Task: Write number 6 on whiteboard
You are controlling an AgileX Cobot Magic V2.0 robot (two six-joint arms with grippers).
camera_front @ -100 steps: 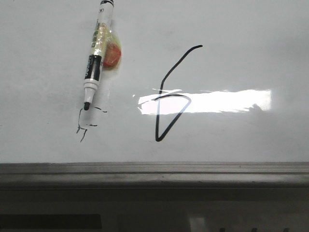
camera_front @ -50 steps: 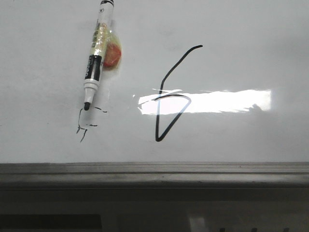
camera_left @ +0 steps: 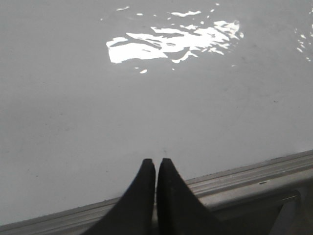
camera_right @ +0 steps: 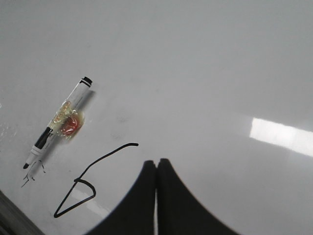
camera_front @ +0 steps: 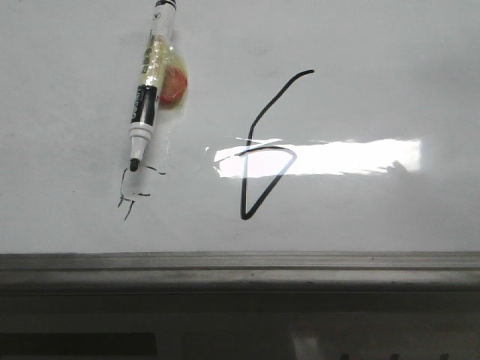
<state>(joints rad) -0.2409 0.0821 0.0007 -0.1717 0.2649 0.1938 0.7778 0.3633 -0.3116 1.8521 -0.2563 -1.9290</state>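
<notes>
The number 6 (camera_front: 264, 146) is drawn on the whiteboard (camera_front: 360, 60), right of centre in the front view, loop crossing the light glare (camera_front: 352, 157). Stroke looks complete: curved stem, closed angular loop. Task reads as done or nearly so.

The marker (camera_front: 148, 86) lies uncapped on the board, well left of the 6, tip touching a thin scribble (camera_front: 133, 191). An orange-yellow blob (camera_front: 174, 84) is stuck beside its barrel.

Left gripper (camera_left: 156, 164): fingertips pressed together, nothing between them, over the grey rim (camera_left: 244, 174) at the board's lower edge. Right gripper (camera_right: 156, 164): also pinched closed and empty, raised well away from the 6.

Risks:
- Right arm sits clear of the fresh ink; only a low sweep back over it would smear the stem.
- Uncapped tip resting on the board can bleed more stray marks if the marker gets nudged or rolls.
- Any regrasp needs the fingers opened first; going in closed just pushes the marker toward the digit.
</notes>
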